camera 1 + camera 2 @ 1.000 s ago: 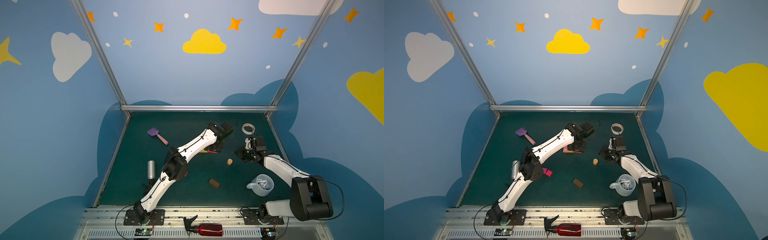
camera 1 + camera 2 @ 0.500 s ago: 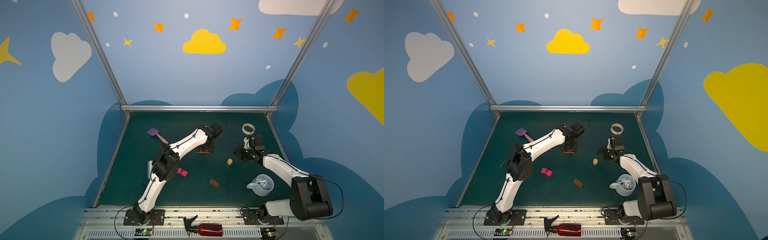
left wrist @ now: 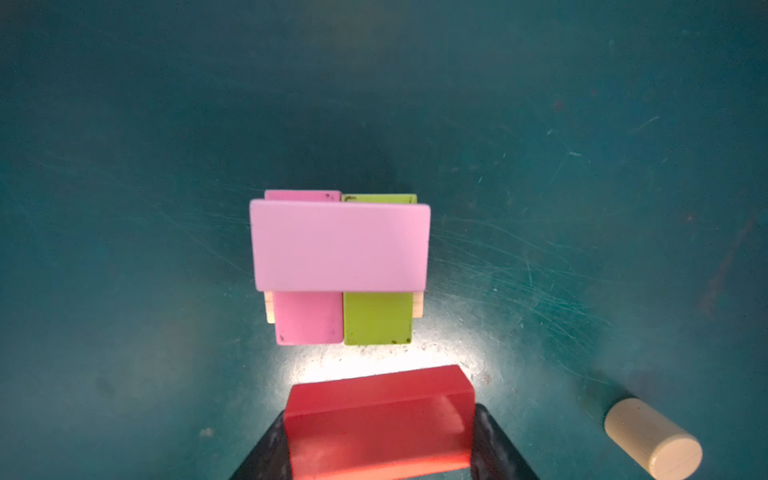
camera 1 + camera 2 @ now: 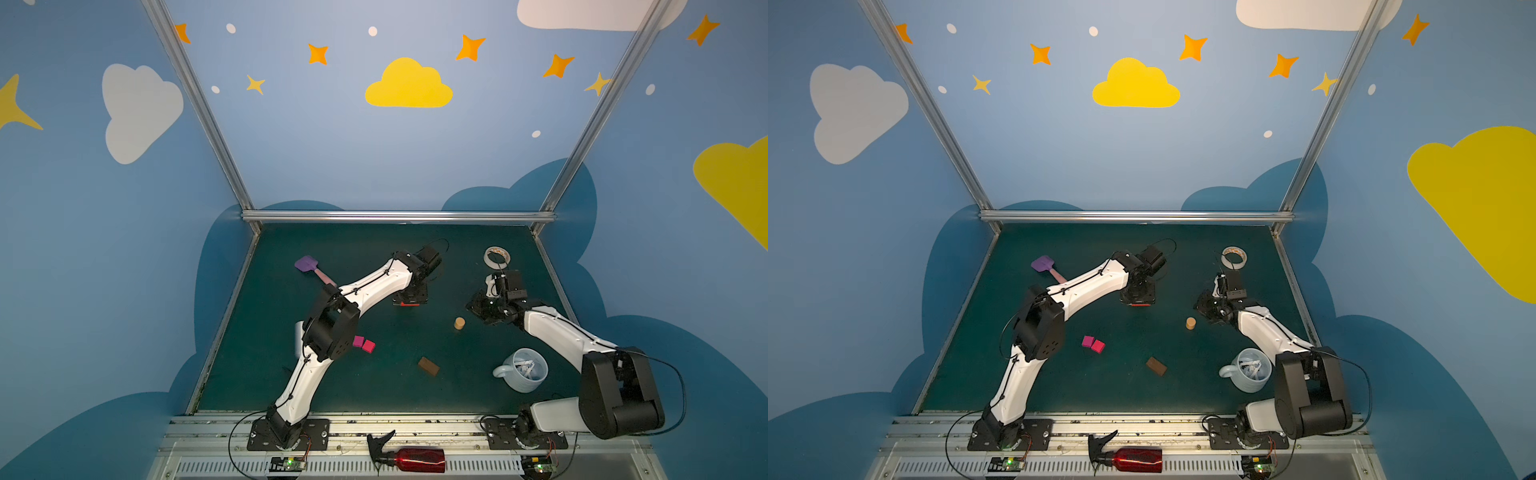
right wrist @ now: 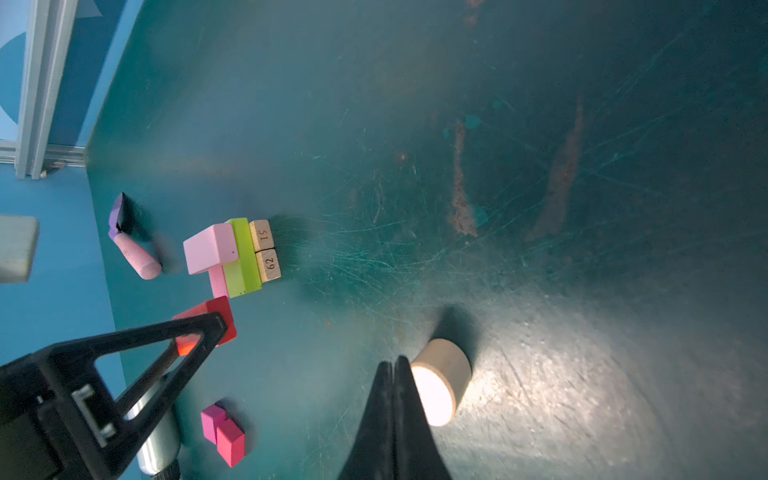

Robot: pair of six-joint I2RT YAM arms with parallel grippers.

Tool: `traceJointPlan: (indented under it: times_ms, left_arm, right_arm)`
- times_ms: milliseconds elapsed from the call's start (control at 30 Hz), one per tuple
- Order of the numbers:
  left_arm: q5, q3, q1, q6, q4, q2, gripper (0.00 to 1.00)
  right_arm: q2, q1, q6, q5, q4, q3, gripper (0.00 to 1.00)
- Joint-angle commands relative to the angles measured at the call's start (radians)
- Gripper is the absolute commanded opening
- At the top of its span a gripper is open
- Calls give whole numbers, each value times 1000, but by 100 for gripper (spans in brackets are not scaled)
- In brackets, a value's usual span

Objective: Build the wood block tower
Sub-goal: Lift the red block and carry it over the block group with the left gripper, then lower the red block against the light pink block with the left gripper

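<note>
Red wood fills the left tool [image 3: 380, 449]: its two black fingers are clamped on the ends of a red block [image 3: 374, 399], which hangs just short of the tower [image 3: 340, 266] without touching it. The tower stands on the green counter [image 3: 124, 166], towards the back and near the middle. Its top piece is a light pink block [image 3: 340, 245] covering half of the layer below. The other half of that layer, a pink block [image 3: 307, 318] and a lime-green block [image 3: 377, 318] side by side, is bare. Tan base blocks [image 5: 266, 249] show underneath.

The step in hand looks like finishing the third layer. The next move calls for bringing the red block over the bare half, parallel to the light pink one, lowering it flat, then letting go without nudging the stack.

The left arm reaches out from its base with the elbow raised and the wrist bent down, so the tool points at the counter. The right arm is folded, with its elbow out to the right. Its right tool [image 5: 392, 374] is pressed shut on nothing, just beside the tan cylinder [image 5: 440, 380], which stands on its end.

Unused wood blocks wait nearer the front: two magenta squares [image 4: 363, 344] touching each other and a brown block [image 4: 428, 366] well apart from them.
</note>
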Motion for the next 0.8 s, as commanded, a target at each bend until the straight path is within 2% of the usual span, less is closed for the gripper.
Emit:
traceJointPlan:
  times_ms: [0, 767]
  left_arm:
    - [-8, -14, 12, -8, 3, -24, 49]
    - [-9, 6, 40, 1, 12, 19, 49]
  right_arm:
    - [18, 7, -16, 11, -16, 38, 0]
    - [33, 14, -20, 14, -26, 59, 0]
